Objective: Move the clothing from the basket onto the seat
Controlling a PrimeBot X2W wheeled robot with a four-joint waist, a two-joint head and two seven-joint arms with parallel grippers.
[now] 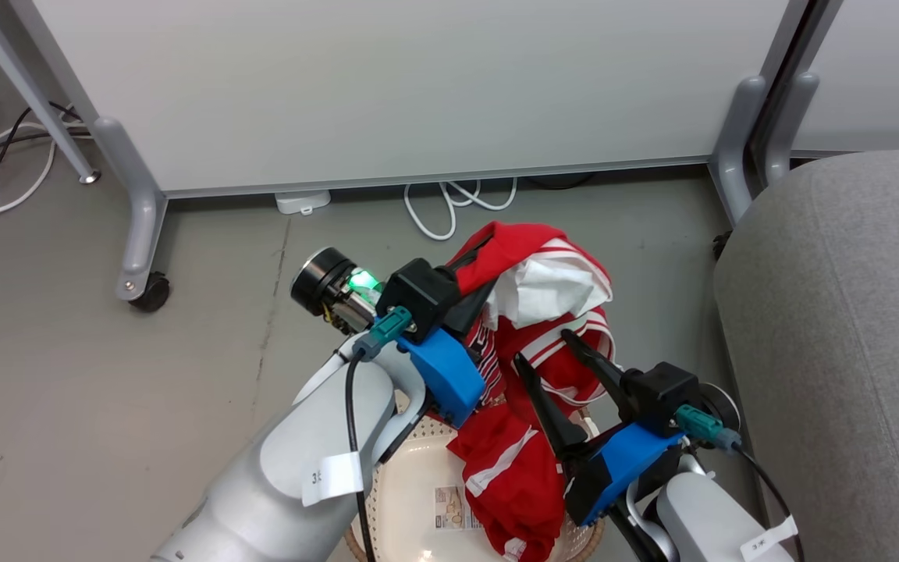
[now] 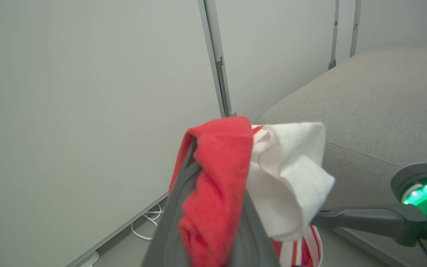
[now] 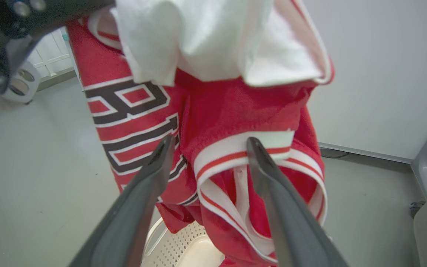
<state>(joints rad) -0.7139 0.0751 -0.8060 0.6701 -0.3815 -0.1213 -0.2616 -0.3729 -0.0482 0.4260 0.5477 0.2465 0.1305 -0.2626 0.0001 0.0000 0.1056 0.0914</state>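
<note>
Left gripper [image 1: 471, 300]: fingers clamped on the clothing [image 1: 512, 468], which hangs over the basket [image 1: 418, 484].
Right gripper [image 1: 543, 347]: fingers spread wide, near the fabric.
Seat [image 1: 847, 312]: right of the basket.

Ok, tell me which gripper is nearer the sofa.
Right. The right gripper hangs open beside the sofa, at the dangling clothing; the left gripper is further off, shut on the clothing above the basket.
</note>
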